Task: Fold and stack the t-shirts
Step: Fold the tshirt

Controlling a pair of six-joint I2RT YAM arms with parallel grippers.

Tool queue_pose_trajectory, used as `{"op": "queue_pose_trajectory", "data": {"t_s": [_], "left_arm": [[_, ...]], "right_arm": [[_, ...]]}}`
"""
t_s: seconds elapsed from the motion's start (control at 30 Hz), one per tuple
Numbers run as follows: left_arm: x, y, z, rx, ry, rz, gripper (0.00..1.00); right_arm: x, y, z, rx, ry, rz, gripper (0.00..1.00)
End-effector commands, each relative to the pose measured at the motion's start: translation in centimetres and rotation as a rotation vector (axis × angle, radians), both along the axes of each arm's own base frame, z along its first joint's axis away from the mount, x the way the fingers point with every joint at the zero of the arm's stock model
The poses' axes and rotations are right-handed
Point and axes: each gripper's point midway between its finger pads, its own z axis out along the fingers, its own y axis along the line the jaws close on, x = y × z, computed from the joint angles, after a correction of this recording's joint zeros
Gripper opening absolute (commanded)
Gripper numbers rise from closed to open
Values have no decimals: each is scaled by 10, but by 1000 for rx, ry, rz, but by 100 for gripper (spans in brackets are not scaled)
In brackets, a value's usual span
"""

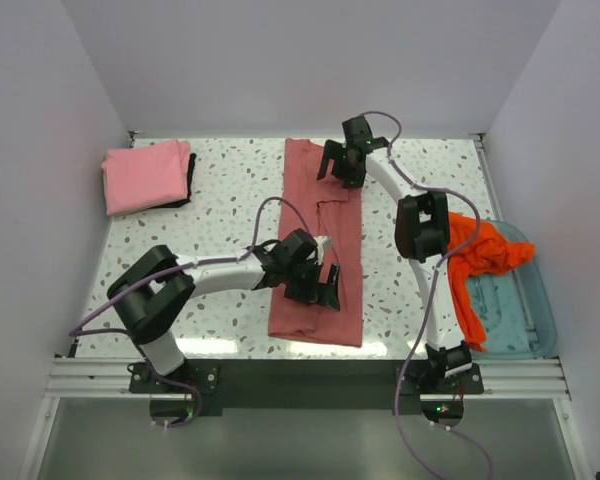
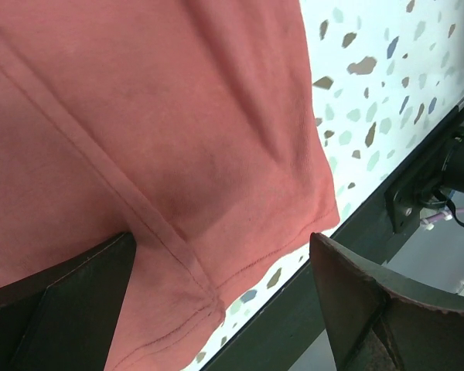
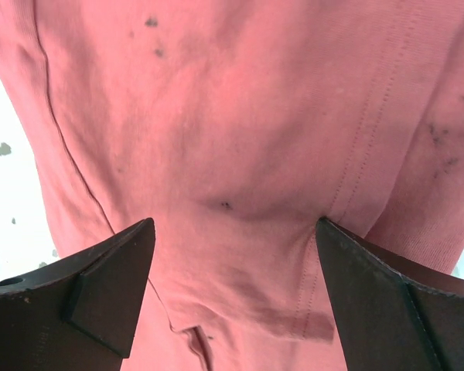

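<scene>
1. Shirts: the rose-red shirt [image 1: 342, 225] lies as a long narrow strip down the middle of the table [image 1: 230, 190], far edge to near edge. The pink shirt [image 1: 145, 175] is folded at the far left corner. The orange shirt [image 1: 485, 250] is bunched, half in and half out of the tray [image 1: 535, 320] on the right.
2. Left gripper [image 1: 318, 290] is above the strip's near end, jaws spread wide, nothing held.
3. Right gripper [image 1: 338, 165] is above the far end, also wide open and empty.
4. Risk: a shallow pinch takes only the top layer, so the strip would peel open on the lift.
5. Risk: the two grips are off-centre or at uneven height, so the fold would come out skewed, with edges not matching.
6. Risk: the near hem sits close to the table edge, and a nudge could push it over.
7. Risk: the orange shirt lies right by the right arm's elbow. I cannot tell if they touch, but a swing could drag it.
</scene>
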Motion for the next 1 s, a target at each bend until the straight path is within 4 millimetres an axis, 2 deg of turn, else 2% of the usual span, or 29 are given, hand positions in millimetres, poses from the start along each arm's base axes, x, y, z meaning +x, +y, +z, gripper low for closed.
{"op": "queue_pose_trajectory", "data": {"t_s": [0.0,0.13,0.3,0.33,0.4,0.43,0.5,0.53,0.6,0.63,0.67,0.73,0.8,0.83,0.87,0.9,0.93,0.97], "left_arm": [[-9,-7,-10,69,49,-32,100],[1,-11,-1,63,11,-16,100],[22,-9,23,86,-103,23,100],[26,-8,33,80,-138,30,100],[39,-4,46,103,-205,68,100],[44,-1,60,92,-243,80,100],[53,6,74,103,-304,112,100],[53,8,89,80,-334,111,100],[56,20,104,80,-393,138,100],[55,24,104,85,-400,143,100],[53,31,102,97,-399,148,100],[44,49,88,140,-383,159,100],[32,69,70,185,-353,175,100],[28,75,66,193,-340,197,100],[19,86,52,224,-313,205,100],[16,91,53,212,-301,238,100],[13,95,50,215,-291,253,100],[6,104,41,236,-268,262,100]], "right_arm": [[-3,3,-59,16,84,-18,89],[2,12,-60,51,72,8,90],[12,19,-39,81,13,49,91],[15,20,-21,87,-21,60,91],[17,20,-4,91,-59,74,92],[19,21,25,95,-112,91,93],[18,18,51,88,-159,101,94],[17,16,84,86,-221,116,94],[10,11,109,70,-262,134,95],[4,9,121,64,-276,144,95],[-9,5,146,62,-298,149,95],[-28,0,163,41,-305,169,95],[-66,-3,176,26,-293,196,95],[-80,-5,174,11,-278,196,95],[-110,-12,169,-4,-238,205,95],[-129,-7,163,-10,-212,220,95],[-156,-16,131,-49,-122,216,94],[-177,-18,124,-55,-85,220,94]]}}
